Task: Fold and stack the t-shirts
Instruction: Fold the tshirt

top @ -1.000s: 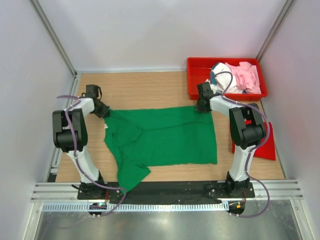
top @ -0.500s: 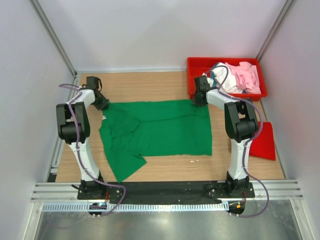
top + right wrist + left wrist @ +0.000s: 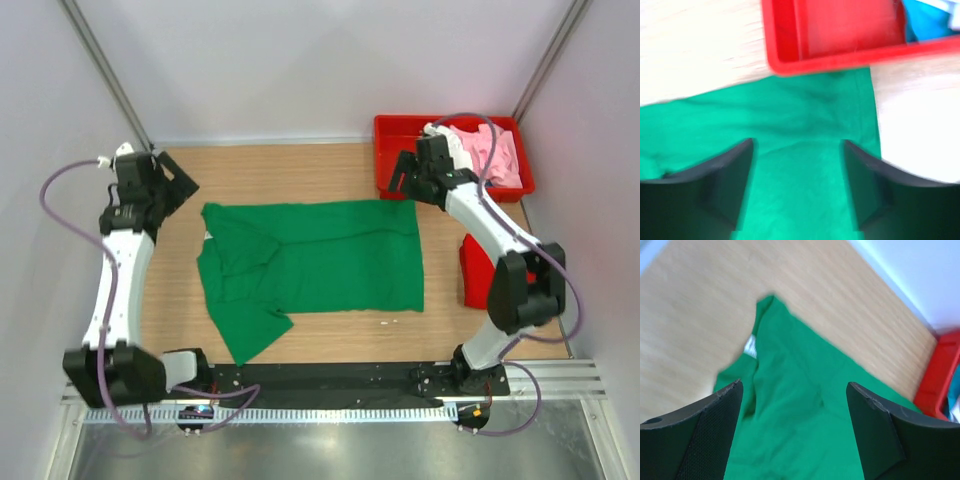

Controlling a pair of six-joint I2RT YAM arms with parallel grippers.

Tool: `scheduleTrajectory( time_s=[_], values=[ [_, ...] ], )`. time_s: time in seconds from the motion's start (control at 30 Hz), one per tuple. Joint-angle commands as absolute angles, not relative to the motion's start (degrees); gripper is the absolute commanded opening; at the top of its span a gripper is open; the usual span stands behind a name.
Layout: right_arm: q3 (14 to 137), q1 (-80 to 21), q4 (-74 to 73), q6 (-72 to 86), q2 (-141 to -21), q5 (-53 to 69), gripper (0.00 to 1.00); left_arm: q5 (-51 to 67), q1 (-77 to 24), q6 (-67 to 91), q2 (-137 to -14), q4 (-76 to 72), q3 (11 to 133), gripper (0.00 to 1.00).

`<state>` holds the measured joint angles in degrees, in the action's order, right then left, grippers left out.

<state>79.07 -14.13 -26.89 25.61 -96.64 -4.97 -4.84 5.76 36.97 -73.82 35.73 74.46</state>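
Top view: sharp except for the moving arms, bright and even; light diffuse, from overhead.
Shadows: faint and soft; thin dark rim under the bright green cloth t-shirt [image 3: 330, 255] on the pale wooden table top [image 3: 290, 170].
Glare: dull sheen on the brushed metal plate [image 3: 320, 450] at the near edge; wood bleached almost white in the right wrist view.
Blur, right wrist: soft all over; rim of the red plastic rectangular tray [image 3: 815, 62] smeared.
Blur, left wrist: shirt edges smeared; black fingers [image 3: 695, 440] of the left gripper [image 3: 794, 390] crisper.
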Motion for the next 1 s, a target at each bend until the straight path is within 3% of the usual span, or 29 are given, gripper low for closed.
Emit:
scheduleTrajectory(
  time_s=[0.0, 0.03, 0.07, 0.3, 0.47, 0.8, 0.97],
  values=[
    [72.27, -14.15, -30.32, 25.66, -87.65, -4.4, 0.84, -1.42, 5.89, 43.91, -64.8, 41.48, 62.35, 0.85],
    [70.33, -14.15, -30.67, 26.8, -85.97, -4.13, 0.96, -0.8, 5.98, 45.16, -62.34, 43.05, 59.62, 0.85],
    [66.83, -14.06, -31.89, 27.24, -82.65, -3.78, 1.0, -0.36, 5.89, 46.39, -57.53, 43.94, 54.11, 0.85],
    [51.87, -14.06, -37.35, 32.86, -68.85, -3.25, 1.0, 4.04, 5.1, 51.77, -40.62, 59.83, 42.63, 0.82],
    [42.38, -14.06, -35.86, 39.19, -63.02, -3.43, 1.0, 1.41, -4.11, 54.75, -42.45, 64.16, 40.08, 0.76],
    [40.96, -13.97, -35.51, 40.78, -64.33, -4.48, 1.0, -3.43, -19.58, 69.95, -44.12, 64.16, 34.46, 0.77],
    [40.17, -13.89, -33.23, 40.17, -66.7, -3.96, 1.0, -3.69, -22.32, 73.73, -41.14, 59.17, 29.01, 0.75]
  ],
)
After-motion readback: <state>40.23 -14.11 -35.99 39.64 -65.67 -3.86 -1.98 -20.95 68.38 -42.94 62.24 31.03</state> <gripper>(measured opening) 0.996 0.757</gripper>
